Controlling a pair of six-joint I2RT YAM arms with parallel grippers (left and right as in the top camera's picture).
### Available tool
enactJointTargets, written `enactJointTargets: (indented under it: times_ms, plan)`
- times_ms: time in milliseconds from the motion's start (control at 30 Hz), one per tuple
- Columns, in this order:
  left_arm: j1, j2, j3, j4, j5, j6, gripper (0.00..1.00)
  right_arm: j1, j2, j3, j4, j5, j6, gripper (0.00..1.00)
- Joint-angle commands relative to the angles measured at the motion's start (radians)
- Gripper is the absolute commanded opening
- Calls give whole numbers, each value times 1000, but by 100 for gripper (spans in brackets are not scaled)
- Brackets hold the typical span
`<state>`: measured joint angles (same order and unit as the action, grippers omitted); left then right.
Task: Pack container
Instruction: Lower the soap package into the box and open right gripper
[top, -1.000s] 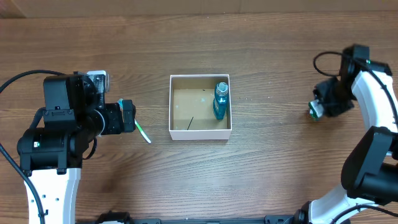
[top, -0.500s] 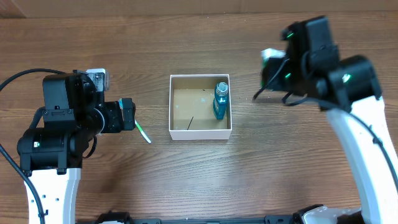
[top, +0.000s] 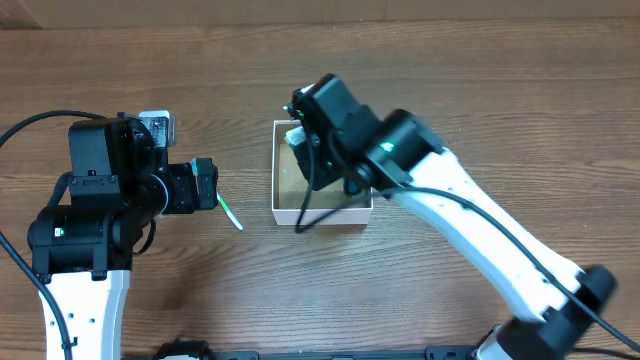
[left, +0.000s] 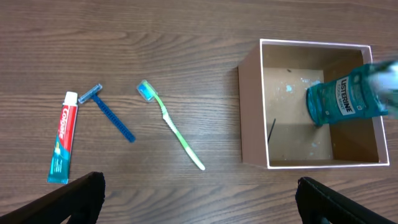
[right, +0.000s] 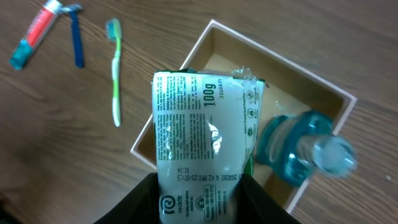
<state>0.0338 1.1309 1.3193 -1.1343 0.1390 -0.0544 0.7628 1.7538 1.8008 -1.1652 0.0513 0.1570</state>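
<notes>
White packet (right: 205, 143), clamped in the right pincer (right: 198, 194), has travelled from frame right to above the container (top: 330, 214) at frame centre; release appears next. Left pincer (left: 199, 200) stands apart, idle.

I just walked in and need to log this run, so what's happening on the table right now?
The right arm holds a white packet in its jaws above the container, not yet released. A blue mouthwash bottle already lies inside it. The left arm hangs off to the left, jaws open and empty. A toothbrush, razor and toothpaste tube lie on the table outside the container, unpacked.
</notes>
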Motion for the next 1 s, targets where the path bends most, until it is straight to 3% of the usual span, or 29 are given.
enactJointTargets:
  times_ms: [0,600,633,667,767,967]
  plan:
    - [5,-3,21,-10,8,-21,100,6,68,18,44,8,11,4]
    - [5,-3,21,-15,8,-21,100,-74,350,18,110,19,25,4]
    - [5,-3,21,-15,8,-21,100,-74,350,18,110,19,25,9]
    - [5,-3,21,-14,8,-21,100,-74,350,18,110,19,25,20]
    - [5,-3,21,-14,8,-21,100,-74,349,18,109,19,25,32]
    - [5,-3,21,-14,8,-21,100,-74,331,57,41,24,31,38]
